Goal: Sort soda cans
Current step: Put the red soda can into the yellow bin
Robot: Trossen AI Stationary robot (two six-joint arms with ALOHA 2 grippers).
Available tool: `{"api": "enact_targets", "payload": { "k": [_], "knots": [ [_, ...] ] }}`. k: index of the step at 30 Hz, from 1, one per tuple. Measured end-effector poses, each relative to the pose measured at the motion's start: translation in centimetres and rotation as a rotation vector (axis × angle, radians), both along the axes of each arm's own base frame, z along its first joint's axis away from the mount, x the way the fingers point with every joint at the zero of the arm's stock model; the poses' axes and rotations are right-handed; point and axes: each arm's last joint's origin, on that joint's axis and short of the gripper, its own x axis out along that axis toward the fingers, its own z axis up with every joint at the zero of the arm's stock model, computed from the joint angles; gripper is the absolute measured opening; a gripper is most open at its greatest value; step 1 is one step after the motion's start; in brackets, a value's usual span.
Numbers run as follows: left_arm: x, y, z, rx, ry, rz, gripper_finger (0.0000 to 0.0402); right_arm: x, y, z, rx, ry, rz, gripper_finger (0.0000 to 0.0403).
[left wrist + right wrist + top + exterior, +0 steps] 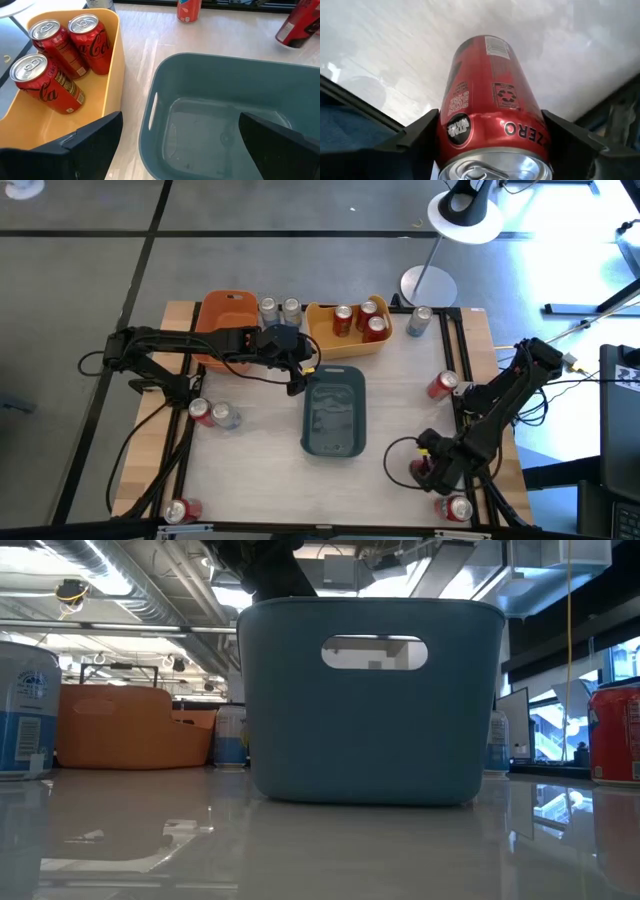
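High view: left gripper (298,376) empty, fingers apart, at blue-grey bin (334,442) upper-left rim; right gripper (424,470) lower right. Right wrist view: clamped on red Zero can (487,115). Next judged: lift, carry to bin

My high camera looks straight down on the whole table (260,465). My low camera sits at tabletop level, close against the blue-grey bin (370,700), facing the room behind. The left wrist camera looks down into that same bin (235,120) and the yellow bin (112,60). The right wrist camera looks closely at one red can (490,105).
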Motion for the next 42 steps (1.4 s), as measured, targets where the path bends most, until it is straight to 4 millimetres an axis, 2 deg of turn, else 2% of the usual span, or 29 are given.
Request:
{"api": "enact_targets", "payload": {
  "k": [7, 16, 20, 24, 26, 29, 38, 42],
  "knots": [
    [0.0, 0.0, 0.0, -0.05, -0.01, 0.039, 0.0386, 2.3, -2.0, 2.6, -0.116, -0.116, 0.074, 0.0285],
    [0.1, 0.0, 0.0, -0.06, -0.017, 0.047, 0.0386, 4.9, -5.4, 7.2, -0.29, -0.251, 0.175, 0.0286],
    [0.4, 0.0, 0.5, -0.052, -0.079, 0.043, 0.0386, 6.3, -7.3, 9.1, -0.387, -0.337, 0.224, 0.0285],
    [0.8, -0.3, 1.1, -0.022, -0.147, 0.011, 0.0377, 7.9, -9.3, 10.1, -0.47, -0.407, 0.267, 0.0285],
    [1.0, -0.5, 1.3, -0.014, -0.173, 0.002, 0.0357, 8.7, -10.3, 10.2, -0.483, -0.433, 0.285, 0.0285],
    [1.1, -0.5, 1.5, 0.002, -0.194, -0.008, 0.0305, 9.9, -11.5, 10.4, -0.514, -0.471, 0.332, 0.0285],
    [1.8, -1.6, 0.6, 0.04, -0.152, -0.072, 0.0085, 12.5, -13.7, 11.5, -0.577, -0.659, 0.442, 0.0285],
    [2.3, -2.1, -0.4, 0.039, -0.114, -0.094, 0.0014, 13.0, -14.3, 11.5, -0.577, -0.686, 0.483, 0.0285]
  ]
}}
